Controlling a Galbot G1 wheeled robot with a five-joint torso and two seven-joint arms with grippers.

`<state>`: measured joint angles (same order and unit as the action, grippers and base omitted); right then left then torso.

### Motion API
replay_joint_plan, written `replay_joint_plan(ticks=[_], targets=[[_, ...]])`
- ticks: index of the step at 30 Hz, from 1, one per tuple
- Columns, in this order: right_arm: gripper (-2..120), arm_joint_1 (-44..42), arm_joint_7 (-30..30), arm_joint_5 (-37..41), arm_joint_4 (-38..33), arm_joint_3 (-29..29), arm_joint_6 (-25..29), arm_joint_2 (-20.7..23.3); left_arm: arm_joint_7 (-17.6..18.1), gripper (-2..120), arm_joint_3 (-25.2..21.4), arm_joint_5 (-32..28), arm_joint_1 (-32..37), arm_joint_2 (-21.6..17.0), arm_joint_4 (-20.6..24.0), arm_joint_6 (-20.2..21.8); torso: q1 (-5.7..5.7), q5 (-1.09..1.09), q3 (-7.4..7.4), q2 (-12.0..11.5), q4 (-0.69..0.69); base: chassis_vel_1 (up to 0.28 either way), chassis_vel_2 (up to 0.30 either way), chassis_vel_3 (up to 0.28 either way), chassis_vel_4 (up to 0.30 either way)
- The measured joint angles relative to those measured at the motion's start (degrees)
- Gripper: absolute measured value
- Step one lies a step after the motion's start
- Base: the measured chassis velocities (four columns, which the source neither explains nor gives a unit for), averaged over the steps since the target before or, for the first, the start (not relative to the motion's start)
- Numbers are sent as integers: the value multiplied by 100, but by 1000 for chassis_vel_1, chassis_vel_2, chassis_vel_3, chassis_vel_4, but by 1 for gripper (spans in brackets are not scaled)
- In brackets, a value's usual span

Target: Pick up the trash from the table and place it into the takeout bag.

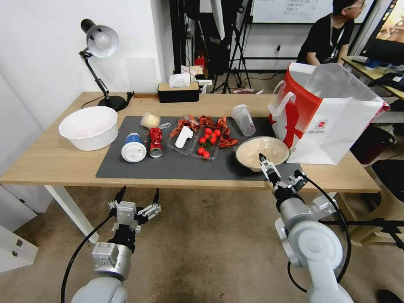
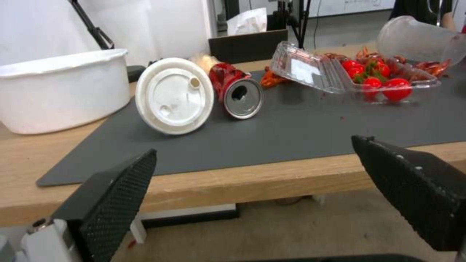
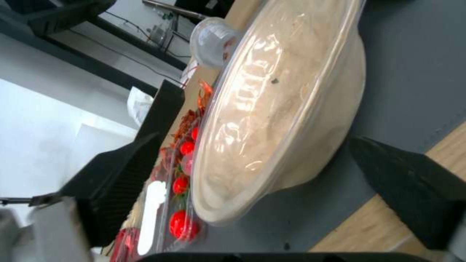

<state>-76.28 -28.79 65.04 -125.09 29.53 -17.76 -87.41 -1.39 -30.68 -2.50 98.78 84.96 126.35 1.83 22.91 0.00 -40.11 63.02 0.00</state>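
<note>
The long light-wood table (image 1: 50, 162) with white legs carries a dark grey mat (image 1: 168, 166), and nearly all the task's things lie on that mat. At the table's right end stands the takeout bag (image 1: 336, 126), a boxy paper bag with red and white panels and white loop handles, upright with its mouth open, one bottom corner just over the mat's right edge. A large white tub (image 1: 89, 127) sits on the bare wood beyond the mat's left edge.

The beige shallow bowl (image 1: 261, 152) rests upright on the mat just left of the bag. The right end effector (image 1: 281, 174) is at the bowl's near rim; in the right wrist view its fingers (image 3: 121, 174) are spread wide, one on either side of the bowl, not touching it as far as can be seen. The left end effector (image 1: 138, 197) is just in front of the table's front edge, well short of the mat, its fingers spread wide as well.

The clear plastic cup (image 1: 243, 120) lies on its side behind the bowl. An open clear clamshell tray (image 1: 198, 141) with cherry tomatoes sits mid-mat, with red crayfish shells (image 1: 210, 123) scattered behind it. The blue-and-white cup with white lid (image 1: 134, 148) lies on its side near the mat's left end, lid toward the robot, with the crushed red drink can (image 1: 155, 142) touching or just beside it. The pale wad (image 1: 150, 120) lies behind the can.
</note>
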Motion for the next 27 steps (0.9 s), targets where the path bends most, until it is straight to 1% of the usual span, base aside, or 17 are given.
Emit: replay_joint_plan(ticks=[3,4,7,8,9,10,11,12,14,15,16,19,20,22,23,24,27], targets=[[84,139,-176,107,95,-45,-17,-27,9,100,-1,-2,0,-1,-26,-13,0,0,0,0,0,0,0,0,0],[84,139,-176,107,95,-45,-17,-27,9,100,-1,-2,0,-1,-26,-13,0,0,0,0,0,0,0,0,0],[69,217,-300,148,154,-58,-30,-39,20,100,-3,-7,-1,0,-46,-34,0,0,0,0,0,0,0,0,0],[69,217,-300,148,154,-58,-30,-39,20,100,-3,-7,-1,0,-46,-34,0,0,0,0,0,0,0,0,0],[66,227,-329,162,165,-59,-34,-40,21,100,-3,-8,-1,1,-51,-43,0,0,0,0,0,0,0,0,0],[60,235,-354,171,177,-59,-37,-42,22,100,-3,-9,0,1,-56,-54,0,0,0,0,0,0,0,0,0],[56,238,-370,174,185,-60,-38,-44,22,100,-3,-13,0,1,-63,-76,1,0,0,0,0,0,0,0,0],[56,238,-370,174,185,-60,-38,-44,22,100,-3,-13,0,1,-63,-76,1,0,0,0,0,0,0,0,0],[46,239,-400,197,188,-58,-39,-49,22,100,-5,-23,1,-2,-78,-117,0,0,0,0,0,0,0,0,0],[42,239,-412,205,188,-56,-39,-51,22,100,-5,-27,1,-5,-80,-126,0,0,0,0,0,0,0,0,0],[42,239,-412,205,188,-56,-39,-51,22,100,-5,-27,1,-5,-80,-126,0,0,0,0,0,0,0,0,0],[26,219,-445,237,188,-39,-39,-58,22,100,-7,-42,4,-12,-86,-154,0,0,0,0,0,0,0,0,0],[26,219,-445,237,188,-39,-39,-58,22,100,-7,-42,4,-12,-86,-154,0,0,0,0,0,0,0,0,0],[17,195,-474,253,183,-27,-40,-62,24,100,-3,-44,10,-11,-86,-165,0,0,0,0,0,0,0,0,0],[13,185,-484,254,178,-22,-40,-63,25,100,3,-43,15,-9,-86,-171,0,0,0,0,0,0,0,0,0],[13,185,-484,254,178,-22,-40,-63,25,100,3,-43,15,-9,-86,-171,0,0,0,0,0,0,0,0,0],[0,142,-472,237,163,2,-35,-62,29,100,15,-42,25,-4,-93,-216,0,1,0,0,0,0,0,0,0]])
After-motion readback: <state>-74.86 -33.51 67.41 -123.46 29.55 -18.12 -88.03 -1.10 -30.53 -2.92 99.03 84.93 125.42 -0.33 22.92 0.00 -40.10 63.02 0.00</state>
